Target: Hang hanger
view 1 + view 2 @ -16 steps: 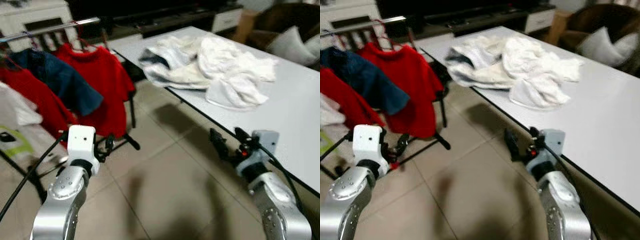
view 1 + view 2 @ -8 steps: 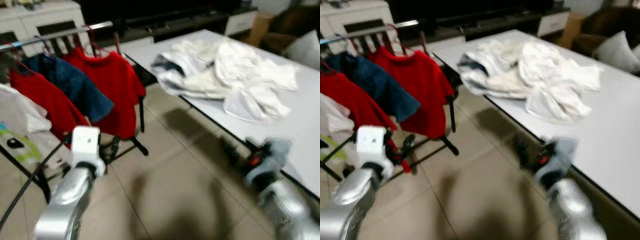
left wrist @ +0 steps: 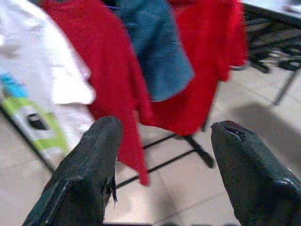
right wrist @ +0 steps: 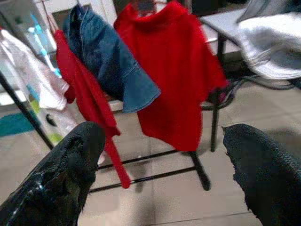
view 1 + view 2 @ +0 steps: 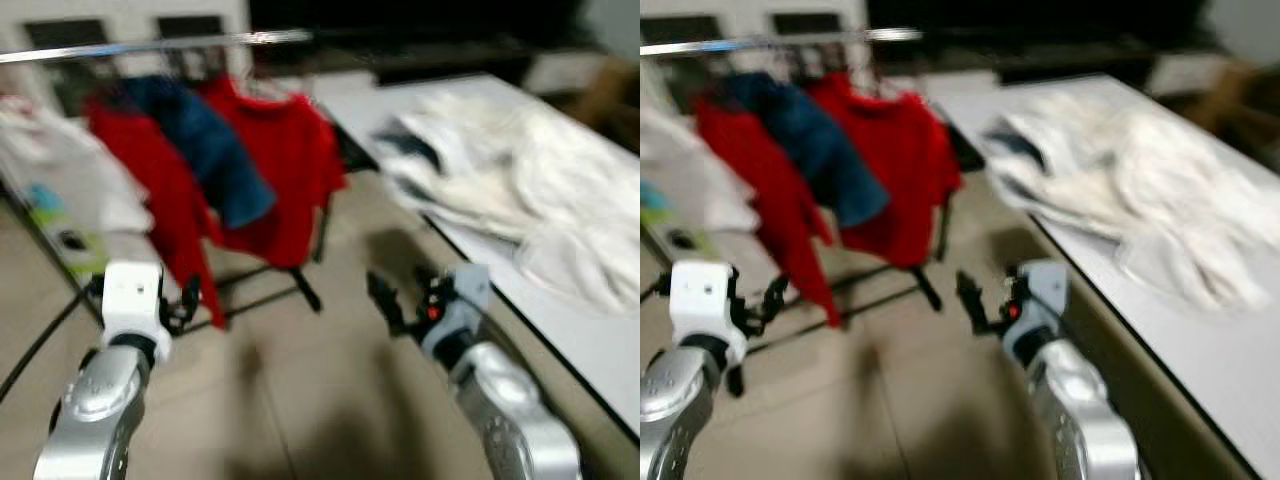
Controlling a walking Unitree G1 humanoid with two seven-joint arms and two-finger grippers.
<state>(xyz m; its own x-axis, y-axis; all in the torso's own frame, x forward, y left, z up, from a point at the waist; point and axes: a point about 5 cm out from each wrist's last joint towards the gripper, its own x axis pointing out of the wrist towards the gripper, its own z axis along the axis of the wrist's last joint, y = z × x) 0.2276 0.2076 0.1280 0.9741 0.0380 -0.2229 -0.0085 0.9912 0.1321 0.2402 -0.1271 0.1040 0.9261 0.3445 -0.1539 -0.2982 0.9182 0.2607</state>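
Both arms are up in front of the robot and both carry nothing: the left gripper (image 3: 160,165) has its two black fingers spread wide with only floor and cloth between them, and the right gripper (image 4: 164,174) is spread just as wide, also empty. The risk, as I judge it, is that the head views are smeared with motion blur, so lining up on the silver metal clothes rail (image 5: 160,45) is shaky; a reach made now could brush the hanging clothes or catch the black leg of the rack (image 4: 200,172) near the floor. A second risk: with nothing in either gripper, there is no hanger ready to go on the rail. The hangers I can make out are already on the rail, mostly hidden under a red short-sleeved shirt (image 5: 285,165), a dark blue garment (image 5: 205,150), a second red garment (image 5: 150,190) and a white printed one (image 5: 60,185); their hooks are too blurred to read. To the right, a heap of white laundry (image 5: 510,175) lies on the long white table (image 5: 600,345), and whether a hanger sits in it I cannot tell.
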